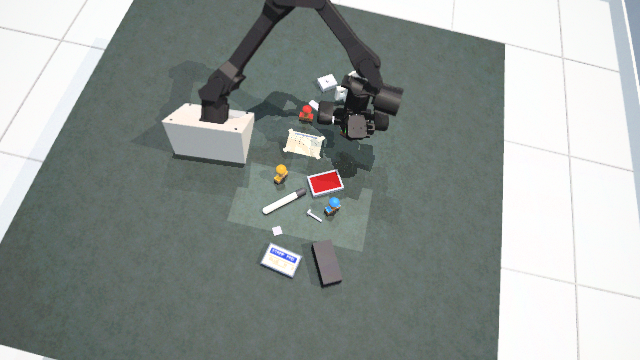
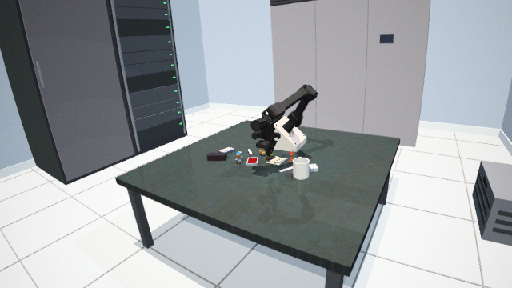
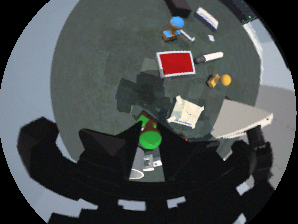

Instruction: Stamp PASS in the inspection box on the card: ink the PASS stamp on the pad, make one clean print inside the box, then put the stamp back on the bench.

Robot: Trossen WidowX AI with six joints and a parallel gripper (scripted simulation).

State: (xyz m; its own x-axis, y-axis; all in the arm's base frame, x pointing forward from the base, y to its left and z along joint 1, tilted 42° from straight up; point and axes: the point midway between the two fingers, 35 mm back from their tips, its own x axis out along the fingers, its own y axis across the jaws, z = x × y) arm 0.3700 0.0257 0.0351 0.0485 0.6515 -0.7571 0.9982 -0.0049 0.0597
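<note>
My gripper (image 2: 270,155) (image 3: 149,124) is shut on the green-topped stamp (image 3: 150,139), held in the air beside the card. The top view mostly hides the stamp under the gripper. The cream card (image 1: 304,144) (image 2: 277,161) (image 3: 186,112) lies with raised corners; I cannot tell whether its box bears a print. The open red ink pad (image 1: 325,183) (image 2: 252,161) (image 3: 176,63) lies away from the gripper, beyond the card in the wrist view. A red-topped stamp (image 1: 306,114) stands near the card, a yellow one (image 1: 280,174) (image 3: 220,80) and a blue one (image 1: 333,206) (image 3: 175,27) near the pad.
A white mug (image 2: 301,168) and a white box (image 1: 327,82) (image 2: 314,168) stand near the red-topped stamp. A marker (image 1: 282,202) (image 3: 212,57), a small T-shaped piece (image 1: 314,216), a stamp pad lid (image 1: 281,260) and a dark block (image 1: 327,263) (image 2: 216,156) lie around the pad.
</note>
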